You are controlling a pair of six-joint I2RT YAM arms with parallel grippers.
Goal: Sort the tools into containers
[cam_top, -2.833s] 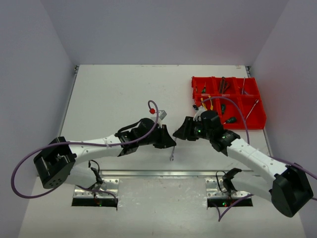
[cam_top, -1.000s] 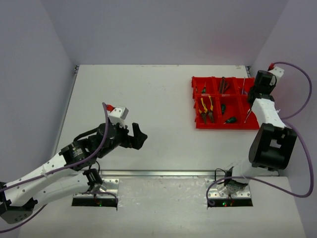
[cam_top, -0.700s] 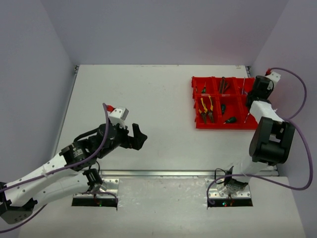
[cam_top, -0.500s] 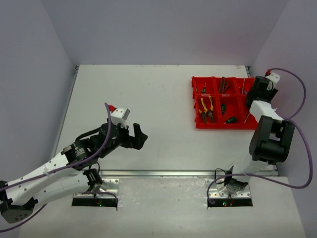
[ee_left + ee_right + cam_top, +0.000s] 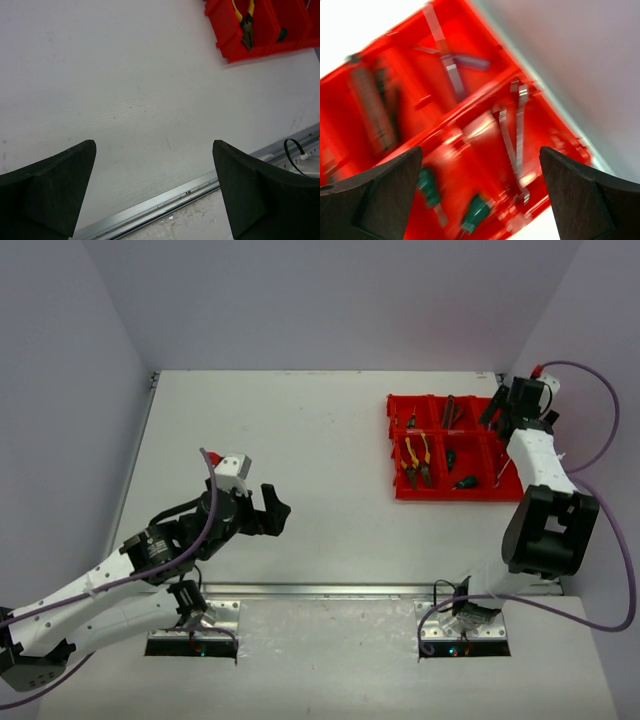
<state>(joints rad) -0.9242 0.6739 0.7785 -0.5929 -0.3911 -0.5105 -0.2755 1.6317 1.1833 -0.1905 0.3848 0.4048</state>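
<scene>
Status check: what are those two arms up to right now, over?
Left tool open, empty, over table. Right tool open, empty, above red bin. Yellow pliers, wrenches in compartments. Nothing in the way.

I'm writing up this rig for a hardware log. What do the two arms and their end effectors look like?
The left arm and right arm have white shells and black joints. A purple cable loops along each. The left end effector and right end effector each carry two broad matte-black fingers.
</scene>
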